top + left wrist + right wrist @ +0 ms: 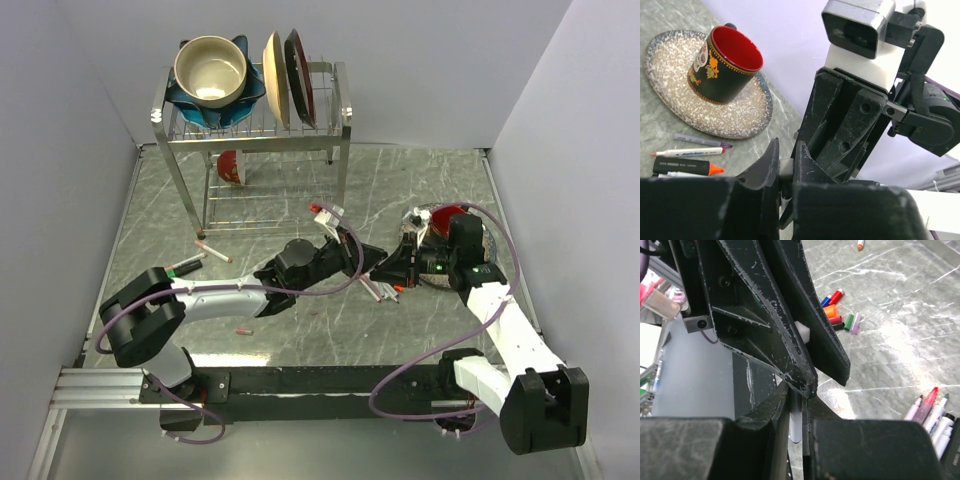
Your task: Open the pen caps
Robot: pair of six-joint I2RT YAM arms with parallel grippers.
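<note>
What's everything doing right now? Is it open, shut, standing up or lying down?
left end effector, shut on white pen
right end effector, shut on white pen
white pen, held between both
mug, upright on speckled plate
loose caps, off, lying on table
cream bowl, upright in blue dish
plates, on edge in dish rack

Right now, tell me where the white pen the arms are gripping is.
The white pen is clamped between the left gripper and the right gripper near mid-table. In the top view it sits just left of the speckled plate.
</note>
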